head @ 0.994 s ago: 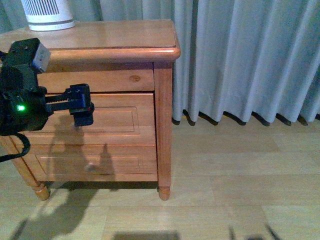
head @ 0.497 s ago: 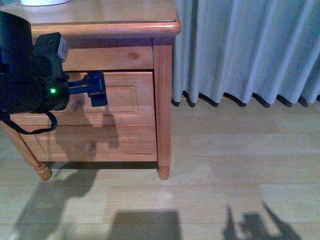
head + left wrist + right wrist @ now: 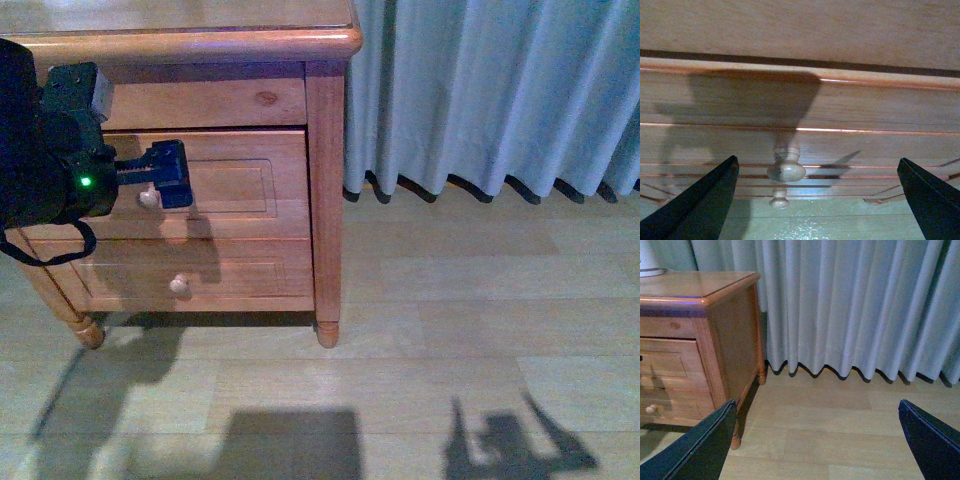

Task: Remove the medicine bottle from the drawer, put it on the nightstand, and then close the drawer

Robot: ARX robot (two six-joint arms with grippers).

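My left gripper (image 3: 168, 176), jaws wide apart, hovers at the knob (image 3: 786, 170) of the drawer (image 3: 240, 190). Next, likely: clamp, pull straight.

The left arm (image 3: 35, 150) is a bulky black housing with one small green light (image 3: 86, 182) glowing on it, a dark blue-black block (image 3: 98, 92) at its top corner and a thin black cable (image 3: 45, 255) looping beneath. The left claw (image 3: 168, 176) is deep blue. In both wrist views the fingers (image 3: 700, 210) show as flat dark wedges tapering to a point, with those of the right claw (image 3: 816, 402) tinged navy.
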